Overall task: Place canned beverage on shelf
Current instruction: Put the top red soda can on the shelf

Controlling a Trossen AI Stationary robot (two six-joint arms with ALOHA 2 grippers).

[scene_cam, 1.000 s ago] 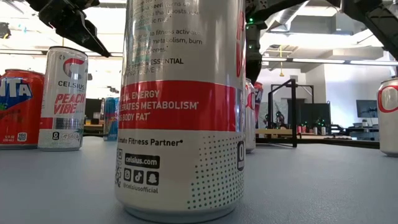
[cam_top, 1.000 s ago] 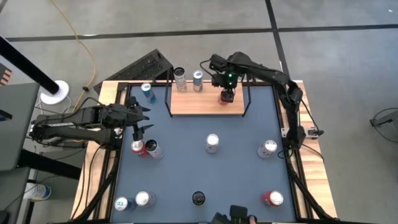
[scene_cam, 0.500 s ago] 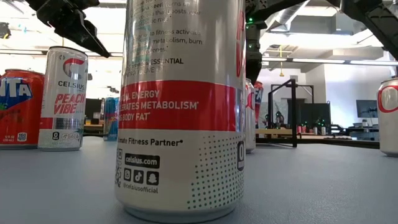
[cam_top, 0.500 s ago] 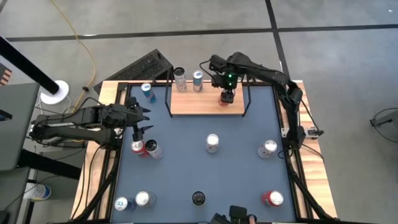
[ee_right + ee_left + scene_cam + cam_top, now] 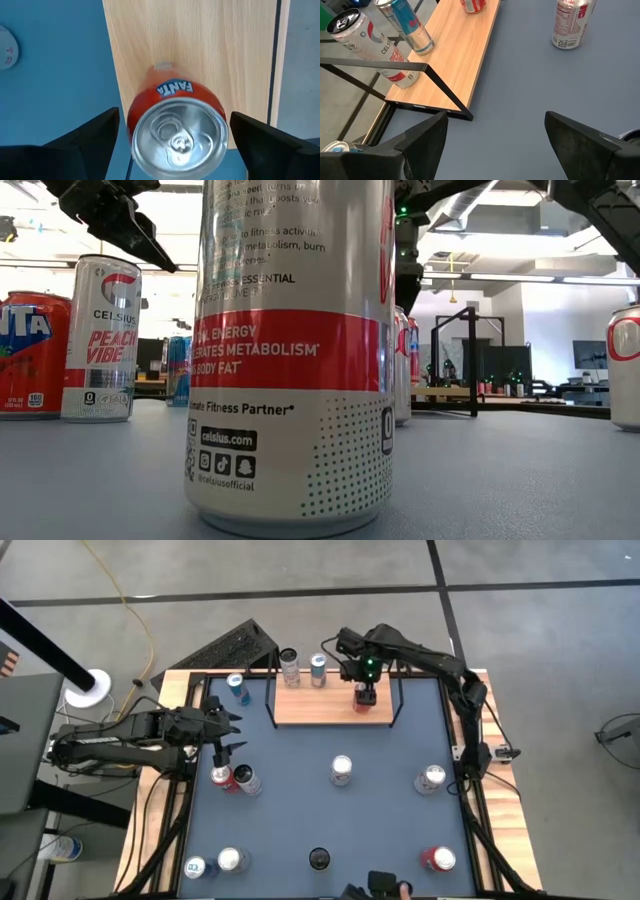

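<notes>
On the blue table, the shelf carries the orange Fanta can upright between the wide-spread right gripper: release step, calling next for a straight lift clear; the left gripper waits open.

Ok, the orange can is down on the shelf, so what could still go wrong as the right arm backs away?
The right gripper is open, but its fingers flank the orange Fanta can; a sideways retreat could tip it. The can stands near the light-wood shelf's front edge, so a nudge might push it off.
</notes>
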